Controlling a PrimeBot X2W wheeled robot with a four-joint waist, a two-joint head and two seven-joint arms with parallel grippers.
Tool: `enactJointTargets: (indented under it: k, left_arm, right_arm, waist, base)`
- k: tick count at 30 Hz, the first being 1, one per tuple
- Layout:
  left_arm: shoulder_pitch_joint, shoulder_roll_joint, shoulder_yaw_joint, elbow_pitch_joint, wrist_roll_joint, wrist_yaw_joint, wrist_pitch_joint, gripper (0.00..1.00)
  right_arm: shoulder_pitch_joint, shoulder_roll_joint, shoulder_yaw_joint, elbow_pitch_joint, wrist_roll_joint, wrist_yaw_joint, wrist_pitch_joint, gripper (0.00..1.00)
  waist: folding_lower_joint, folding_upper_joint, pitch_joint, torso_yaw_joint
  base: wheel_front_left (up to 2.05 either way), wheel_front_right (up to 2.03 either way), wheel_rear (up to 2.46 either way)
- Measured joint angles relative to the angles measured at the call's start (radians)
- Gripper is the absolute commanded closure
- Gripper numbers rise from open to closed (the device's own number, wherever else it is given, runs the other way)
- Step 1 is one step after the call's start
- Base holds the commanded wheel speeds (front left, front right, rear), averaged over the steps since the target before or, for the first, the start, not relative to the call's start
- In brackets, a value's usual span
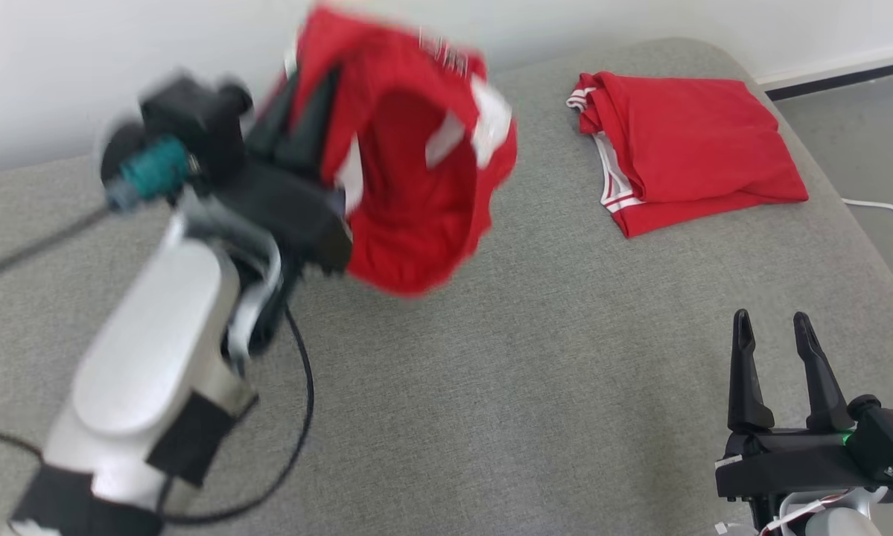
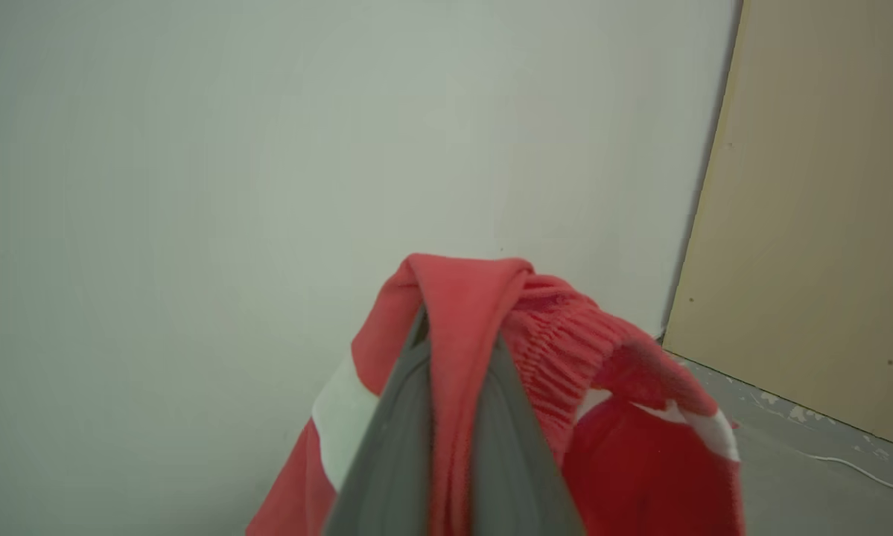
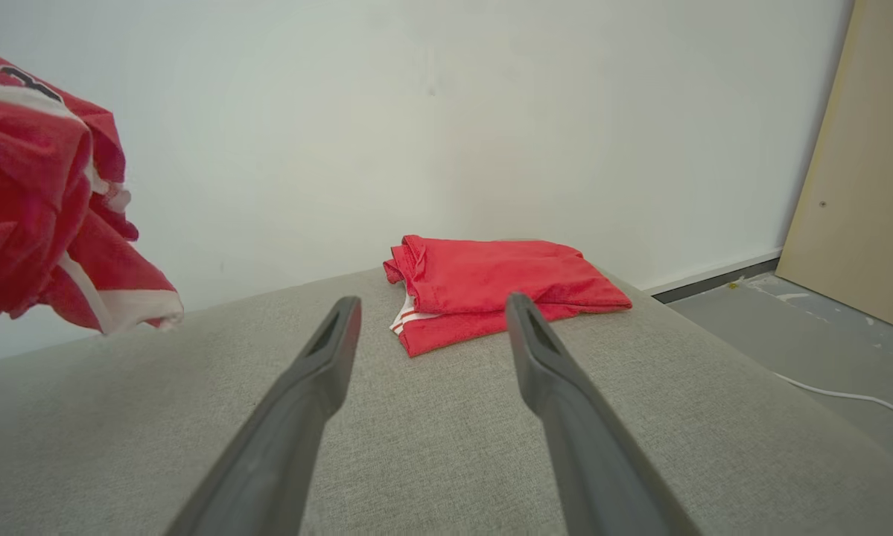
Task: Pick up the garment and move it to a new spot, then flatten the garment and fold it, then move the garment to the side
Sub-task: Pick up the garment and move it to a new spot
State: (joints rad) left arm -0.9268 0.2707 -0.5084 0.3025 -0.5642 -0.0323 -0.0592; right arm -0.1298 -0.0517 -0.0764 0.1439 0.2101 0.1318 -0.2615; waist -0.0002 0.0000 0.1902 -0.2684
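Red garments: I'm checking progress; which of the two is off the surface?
The crumpled garment, pinched in the left gripper and hanging in the air; the folded garment lies on the grey cushion.

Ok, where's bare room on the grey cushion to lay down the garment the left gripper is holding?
Widest bare cushion is the middle, bordered by the black cable, the right gripper and the folded garment. The far right corner is crowded by that folded garment; the held garment hangs above the far middle.

Held garment [image 1: 416,193]: red, white bands, dark print, perhaps lettering (blurred). Folded garment [image 1: 684,141]: red, white-striped trim. Cushion [image 1: 528,387]: grey weave. Wall [image 2: 193,149]: off-white. Right gripper [image 1: 771,320]: dark grey.
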Motion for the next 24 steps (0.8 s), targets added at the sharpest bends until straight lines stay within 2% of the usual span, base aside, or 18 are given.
enactJointTargets:
  k: [6, 12, 13, 14, 15, 20, 24]
  left_arm:
    - [0.216, -0.012, -0.026, 0.075, -0.037, 0.02, -0.05, 1.0]
    - [0.355, -0.045, -0.084, 0.171, -0.039, 0.014, -0.088, 1.0]
    - [0.365, -0.052, -0.092, 0.184, -0.039, 0.01, -0.092, 0.83]
    - [0.373, -0.06, -0.102, 0.194, -0.036, 0.007, -0.103, 0.26]
    - [0.375, -0.068, -0.111, 0.203, -0.03, 0.006, -0.112, 0.0]
    - [0.375, -0.1, -0.143, 0.208, 0.001, -0.009, -0.152, 0.0]
    - [0.37, -0.105, -0.14, 0.162, 0.011, -0.005, -0.176, 0.0]
  right_arm:
    - [0.006, 0.001, 0.007, -0.001, 0.01, 0.0, 0.0, 0.0]
    - [0.005, 0.001, 0.014, 0.007, 0.01, 0.0, 0.0, 0.0]
    - [0.005, 0.001, 0.016, 0.009, 0.009, 0.0, 0.0, 0.0]
    - [0.005, 0.001, 0.015, 0.01, 0.008, 0.0, -0.001, 0.0]
    - [0.005, 0.001, 0.014, 0.01, 0.006, 0.0, -0.001, 0.0]
    - [0.006, 0.001, 0.012, 0.015, -0.005, 0.0, -0.002, 0.0]
    - [0.013, 0.001, 0.002, 0.018, -0.01, 0.0, -0.002, 0.0]
  waist:
    - [0.0001, 0.0, 0.014, 0.006]
    - [0.0002, 0.0, 0.02, 0.03]
    - [0.0001, 0.0, 0.019, 0.035]
    - [0.0002, 0.0, 0.018, 0.041]
    - [0.0002, 0.0, 0.017, 0.046]
    - [0.0001, 0.0, 0.002, 0.079]
    - [0.0001, 0.0, -0.019, 0.109]
  base:
    - [0.0, 0.0, 0.0]
    - [0.0, 0.0, 0.0]
    - [0.0, 0.0, 0.0]
    - [0.0, 0.0, 0.0]
    - [0.0, 0.0, 0.0]
    - [0.0, 0.0, 0.0]
    - [0.0, 0.0, 0.0]
